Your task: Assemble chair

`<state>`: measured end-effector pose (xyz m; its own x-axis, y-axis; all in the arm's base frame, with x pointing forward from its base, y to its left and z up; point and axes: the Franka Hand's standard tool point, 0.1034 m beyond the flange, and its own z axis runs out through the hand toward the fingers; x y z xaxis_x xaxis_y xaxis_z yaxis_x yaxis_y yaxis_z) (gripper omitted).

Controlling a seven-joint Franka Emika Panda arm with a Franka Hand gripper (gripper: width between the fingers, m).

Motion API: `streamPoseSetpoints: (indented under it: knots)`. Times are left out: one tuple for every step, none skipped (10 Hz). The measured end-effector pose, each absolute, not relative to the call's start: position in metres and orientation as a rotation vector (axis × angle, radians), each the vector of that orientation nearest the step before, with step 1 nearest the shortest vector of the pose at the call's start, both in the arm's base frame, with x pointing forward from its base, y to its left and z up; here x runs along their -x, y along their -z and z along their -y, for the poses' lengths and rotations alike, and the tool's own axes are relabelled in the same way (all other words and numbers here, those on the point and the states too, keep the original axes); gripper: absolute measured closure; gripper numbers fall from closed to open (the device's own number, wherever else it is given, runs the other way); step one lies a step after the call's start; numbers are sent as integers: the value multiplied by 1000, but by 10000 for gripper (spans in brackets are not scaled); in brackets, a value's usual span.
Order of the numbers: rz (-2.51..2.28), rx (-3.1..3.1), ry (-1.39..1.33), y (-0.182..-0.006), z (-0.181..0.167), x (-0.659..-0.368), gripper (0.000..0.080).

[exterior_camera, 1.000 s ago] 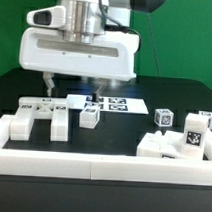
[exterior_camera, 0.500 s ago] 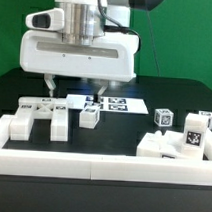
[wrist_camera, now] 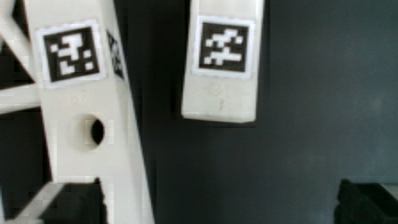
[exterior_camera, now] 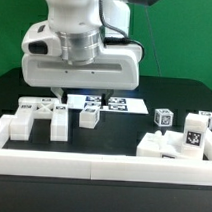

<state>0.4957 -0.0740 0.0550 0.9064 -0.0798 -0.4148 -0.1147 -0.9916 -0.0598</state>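
**Fig.: Open gripper, chair parts loose on table**

Ext. view: the gripper [exterior_camera: 84, 94] hangs low at frame centre under its white housing, jaws spread wide, nothing betw. them. Chair parts lie unjoined on the black table [exterior_camera: 133, 123]: slotted frame pieces [exterior_camera: 39, 113] at lower left, a small block [exterior_camera: 89, 116] just to their right, a tagged cube [exterior_camera: 164, 118] and a block cluster [exterior_camera: 177, 144] at lower right. The marker board [exterior_camera: 119, 103] lies flat behind the small block. A border rail [exterior_camera: 91, 165] runs along the front edge. Wrist view: a long tagged piece [wrist_camera: 86, 140] w/ a round hole, and a shorter tagged bar [wrist_camera: 222, 70] beside it, not touching.
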Motion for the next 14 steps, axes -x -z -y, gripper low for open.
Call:
streamPoseSetpoints:
  knots:
    - [-150, 2940, -763, -55, 72, -490, 150]
    - [-148, 2901, -862, -54, 71, -489, 150]
    - [-145, 2871, -942, -50, 70, -487, 150]
    - [-148, 2847, -1019, -47, 69, -481, 150]
    - [-166, 2813, -1155, -46, 70, -471, 150]
    - [-186, 2803, -1208, -41, 71, -470, 150]
    - [-204, 2806, -1209, -39, 73, -469, 150]
    - [-203, 2806, -1208, -39, 73, -469, 150]
    - [-203, 2806, -1209, -39, 72, -469, 150]
    - [-200, 2806, -1208, -38, 71, -469, 150]
    - [-201, 2809, -1206, -35, 71, -466, 150]
    - [-201, 2810, -1209, -33, 70, -464, 150]
    - [-195, 2810, -1213, -32, 66, -464, 150]
    - [-185, 2808, -1214, -31, 61, -464, 150]
